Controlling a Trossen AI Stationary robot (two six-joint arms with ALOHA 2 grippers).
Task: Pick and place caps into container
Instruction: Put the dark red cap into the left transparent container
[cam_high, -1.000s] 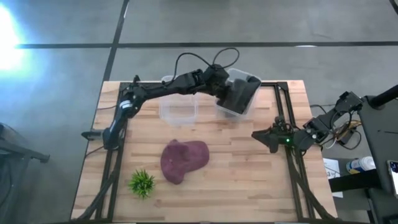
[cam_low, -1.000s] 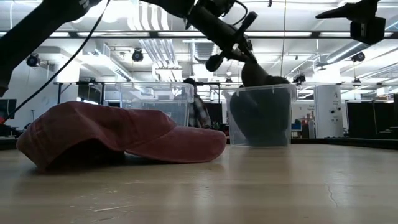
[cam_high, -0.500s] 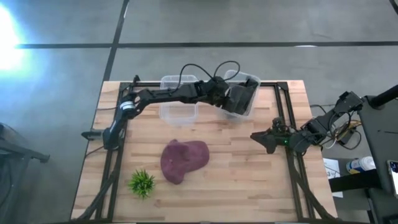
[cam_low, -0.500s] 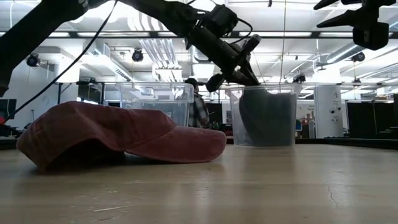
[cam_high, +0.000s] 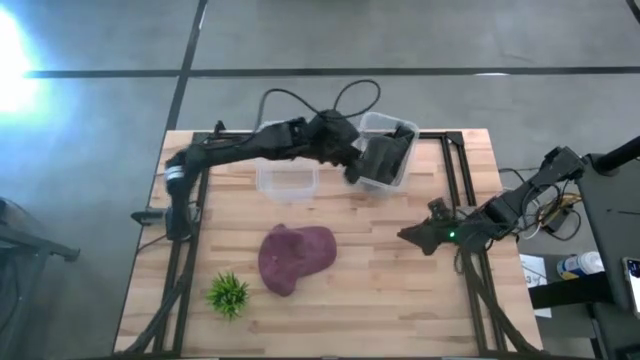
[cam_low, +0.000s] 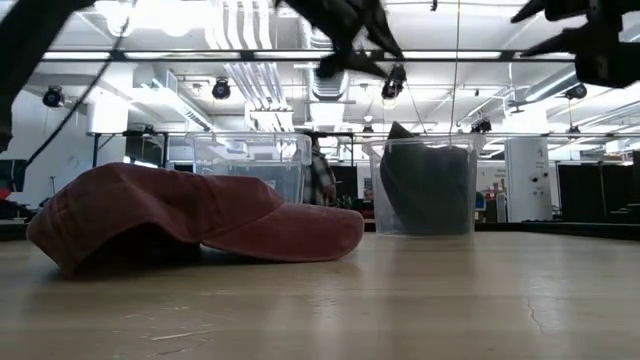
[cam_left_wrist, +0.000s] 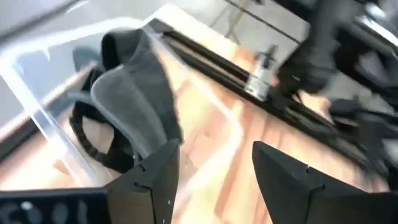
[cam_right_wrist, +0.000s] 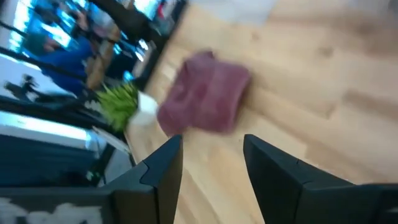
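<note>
A dark grey cap (cam_left_wrist: 127, 102) lies in a clear container (cam_high: 396, 128) at the table's far side, its peak (cam_low: 400, 135) sticking up above the rim. My left gripper (cam_high: 350, 170) hovers open just left of and above that container (cam_low: 425, 190), holding nothing. A maroon cap (cam_high: 295, 258) lies flat on the wood near the middle. My right gripper (cam_high: 410, 237) stands open above the table, right of the maroon cap (cam_right_wrist: 205, 99).
An empty clear container (cam_high: 287, 178) stands left of the filled one. A small green plant (cam_high: 228, 293) sits near the front left. Black frame rails (cam_high: 455, 180) run along both table sides. Bare wood lies between the maroon cap and the right rail.
My left gripper has opened and let go of the dark cap, then risen a little, out of the container. The cap has dropped into the container. My right gripper has shifted toward the maroon cap, left and nearer.
</note>
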